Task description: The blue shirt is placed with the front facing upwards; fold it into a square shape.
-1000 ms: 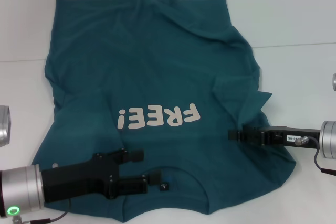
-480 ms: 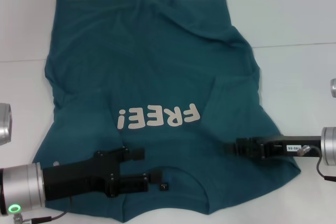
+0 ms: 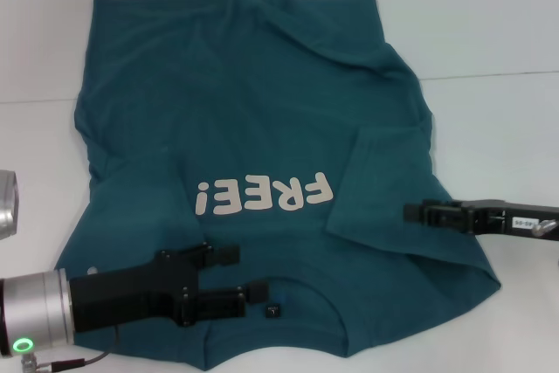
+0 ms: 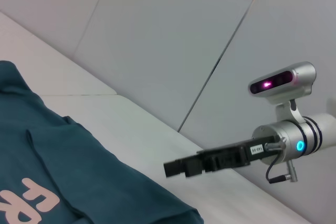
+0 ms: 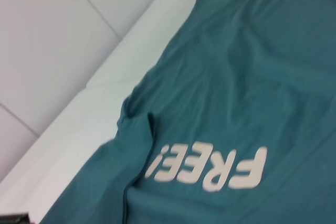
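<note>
Blue shirt (image 3: 244,128) spread front-up on the white counter (image 3: 489,24), right sleeve folded inward, collar near. Left claw (image 3: 234,274) apart at the collar; right claw (image 3: 415,212) over the sleeve, part open.

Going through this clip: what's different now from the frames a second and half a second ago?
The right gripper has drawn back toward the robot's right, a little nearer the shirt's right edge. The right sleeve, bunched a second ago, now lies flatter, folded in over the body. I can't tell whether the gripper let go of cloth. The left gripper stays open at the collar, and the rest of the shirt and the lettering are unchanged.
</note>
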Robot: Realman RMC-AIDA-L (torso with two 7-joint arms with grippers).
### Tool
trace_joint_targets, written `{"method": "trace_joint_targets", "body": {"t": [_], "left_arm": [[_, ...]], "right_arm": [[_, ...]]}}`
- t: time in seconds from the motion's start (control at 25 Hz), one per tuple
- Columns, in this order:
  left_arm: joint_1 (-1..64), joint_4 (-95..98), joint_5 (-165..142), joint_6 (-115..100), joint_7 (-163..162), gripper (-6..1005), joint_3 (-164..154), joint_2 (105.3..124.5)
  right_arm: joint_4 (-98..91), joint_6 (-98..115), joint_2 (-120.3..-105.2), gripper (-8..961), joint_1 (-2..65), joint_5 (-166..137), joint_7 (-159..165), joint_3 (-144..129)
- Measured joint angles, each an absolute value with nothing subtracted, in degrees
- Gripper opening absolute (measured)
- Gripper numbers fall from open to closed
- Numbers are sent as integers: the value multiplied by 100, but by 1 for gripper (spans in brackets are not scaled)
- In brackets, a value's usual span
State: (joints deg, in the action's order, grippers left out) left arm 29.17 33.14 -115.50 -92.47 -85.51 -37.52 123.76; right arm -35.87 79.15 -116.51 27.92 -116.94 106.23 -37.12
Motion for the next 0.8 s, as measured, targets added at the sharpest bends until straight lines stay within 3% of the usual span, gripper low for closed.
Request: {"method": "trace_joint_targets", "body": {"t": [0.48, 0.8], "left_arm": [[2877, 3363, -11534, -9315, -8839, 920, -3696, 12365], [2719, 3637, -11567, -9185, -9146, 921, -3629, 12348]], "right_arm": [[-3586, 8512, -11694, 607, 2646, -11680, 9719, -2970], [-3483, 8518, -11761, 878, 2574, -11500, 9529, -2893]]}}
